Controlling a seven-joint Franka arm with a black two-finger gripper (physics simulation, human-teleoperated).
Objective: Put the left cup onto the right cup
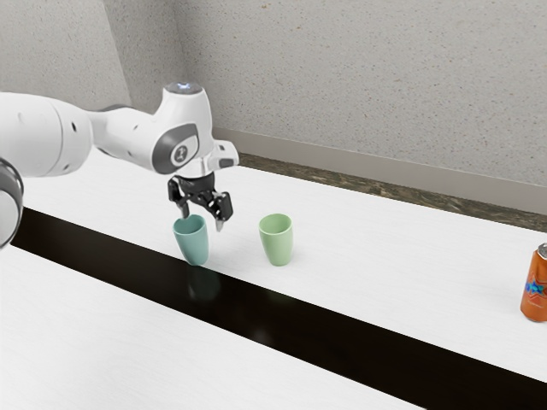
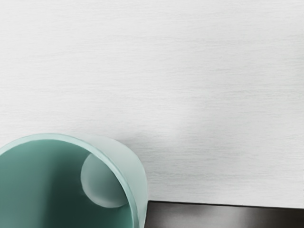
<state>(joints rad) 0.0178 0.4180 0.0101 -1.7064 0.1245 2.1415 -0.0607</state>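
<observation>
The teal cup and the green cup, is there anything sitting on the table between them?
Nothing. In the exterior view, only bare white table separates the teal cup from the green cup.

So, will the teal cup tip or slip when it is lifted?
The teal cup narrows toward its base, so a push near the rim would probably tip it. Its wall looks thin, smooth and rigid: likely light, perhaps slippery.
</observation>
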